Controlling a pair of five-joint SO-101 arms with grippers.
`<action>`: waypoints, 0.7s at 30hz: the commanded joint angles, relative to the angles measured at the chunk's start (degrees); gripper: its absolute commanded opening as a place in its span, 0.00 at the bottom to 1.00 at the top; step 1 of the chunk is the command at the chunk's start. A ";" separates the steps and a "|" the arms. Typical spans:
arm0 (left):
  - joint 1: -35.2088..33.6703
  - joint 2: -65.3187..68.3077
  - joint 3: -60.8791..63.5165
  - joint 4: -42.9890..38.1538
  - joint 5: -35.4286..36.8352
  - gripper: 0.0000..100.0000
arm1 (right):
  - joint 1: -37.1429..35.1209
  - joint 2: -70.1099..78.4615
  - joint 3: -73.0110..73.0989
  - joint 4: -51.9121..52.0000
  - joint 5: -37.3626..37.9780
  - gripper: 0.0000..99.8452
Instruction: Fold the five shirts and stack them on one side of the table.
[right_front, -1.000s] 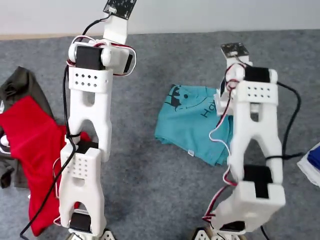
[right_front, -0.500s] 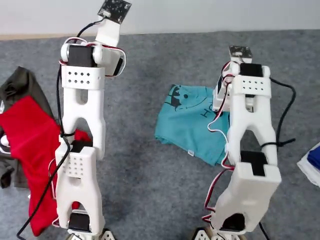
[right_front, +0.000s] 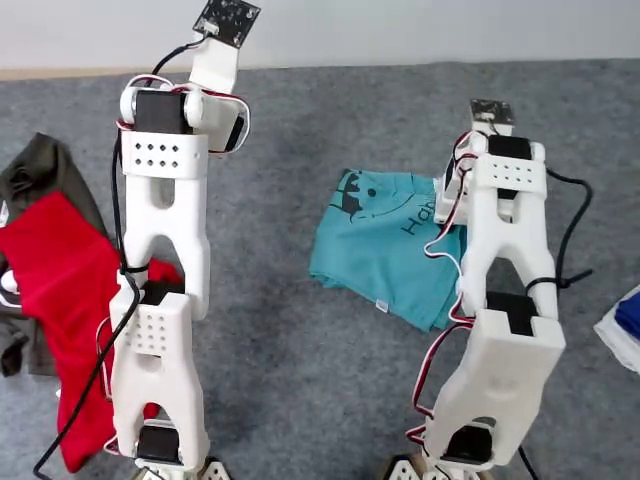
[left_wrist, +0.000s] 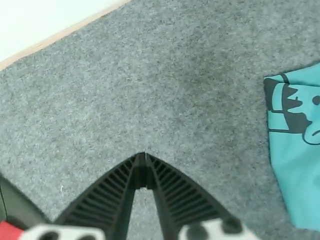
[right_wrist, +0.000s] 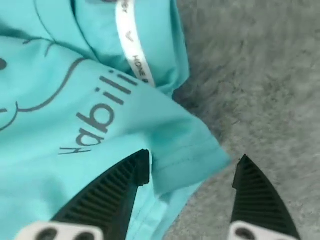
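The counter (right_front: 300, 400) is covered by a grey, felt-like mat (right_front: 300, 130) with a coarse, speckled nap. Along the mat's far edge a plain white wall (right_front: 420, 30) is seen. Between mat and wall, towards the far left, a thin tan strip (right_front: 60, 72) is laid along the mat's border. The same strip is seen slanting across a corner of the left wrist view.

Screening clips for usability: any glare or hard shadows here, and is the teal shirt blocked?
High view: even light, no glare; the white right arm covers one edge of the teal printed shirt. Left wrist view: soft light on the grey felt table cover around the shut left gripper. Right wrist view: soft shadow beside the shirt's hem, open right gripper over its corner.
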 joint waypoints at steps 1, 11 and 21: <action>-0.18 -0.97 -0.22 1.41 -0.18 0.00 | 1.45 -0.57 -2.99 -2.24 1.05 0.28; -0.18 -0.97 -0.22 1.41 -0.18 0.00 | 3.74 4.79 -2.99 -5.58 1.14 0.28; -0.18 -0.97 -0.13 1.41 -0.18 0.00 | 2.68 5.41 -3.08 -5.85 1.14 0.27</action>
